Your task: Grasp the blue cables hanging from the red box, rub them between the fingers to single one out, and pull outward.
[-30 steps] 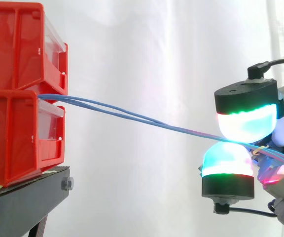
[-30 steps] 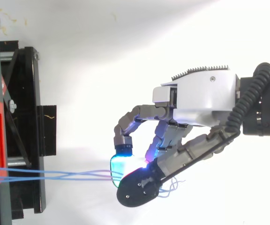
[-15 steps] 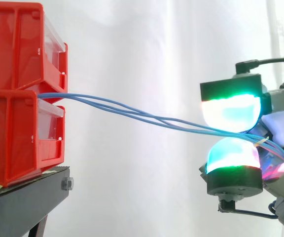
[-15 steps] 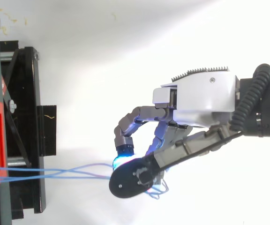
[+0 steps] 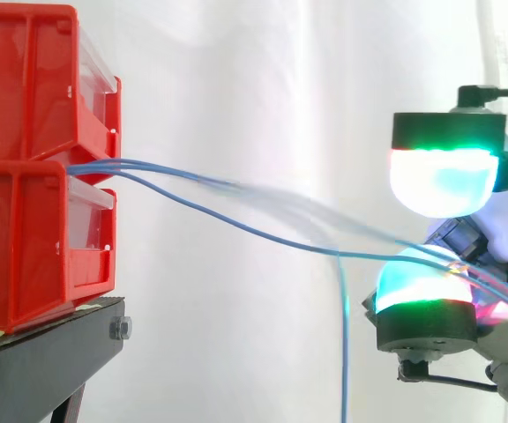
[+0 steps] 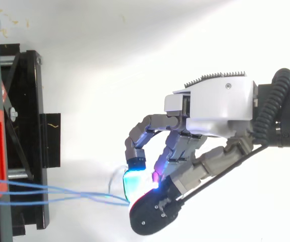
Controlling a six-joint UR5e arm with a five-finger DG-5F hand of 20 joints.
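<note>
Two red bins are stacked on the left, and thin blue cables come out from between them. The cables run right and slightly down to my hand. There they lie across the top of the lower glowing pad and pass on over a magenta-lit finger behind it. The upper pad is raised, leaving a gap above the cables. One strand drops straight down just left of the hand. From above, the cables reach the curled fingertips, with a small loop beside them.
The bins rest on a black stand, whose frame lies along the left edge from above. A white curtain hangs behind. Open space separates the stand from the hand.
The upper pad has lifted off the lower one, opening the pinch. One strand has slipped free and now hangs down. The other cables have gone slacker and are blurred.
</note>
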